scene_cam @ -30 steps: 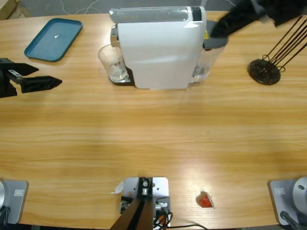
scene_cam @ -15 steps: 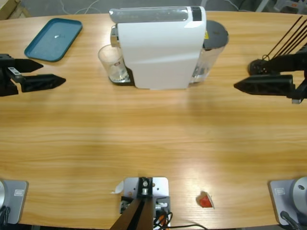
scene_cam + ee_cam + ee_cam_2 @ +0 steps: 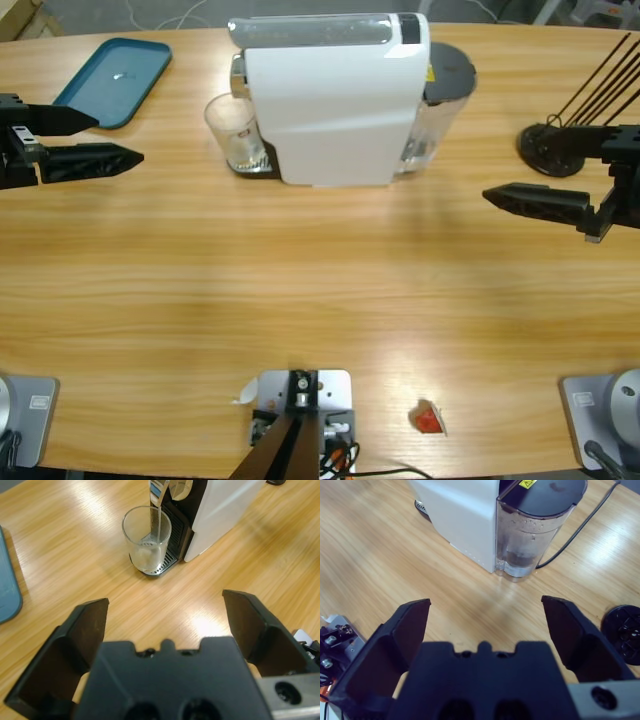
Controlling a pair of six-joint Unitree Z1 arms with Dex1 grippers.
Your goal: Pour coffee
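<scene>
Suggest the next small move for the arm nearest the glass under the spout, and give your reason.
Probably the left gripper should hold still while the coffee pours, jaws open. The glass stands on the drip tray under the coffee machine spout, holding only a thin pale layer of coffee, and bare table separates gripper and glass.

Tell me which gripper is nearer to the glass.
Left. The left gripper sits open a short way left of the glass; the right gripper is open beyond the coffee machine.
</scene>
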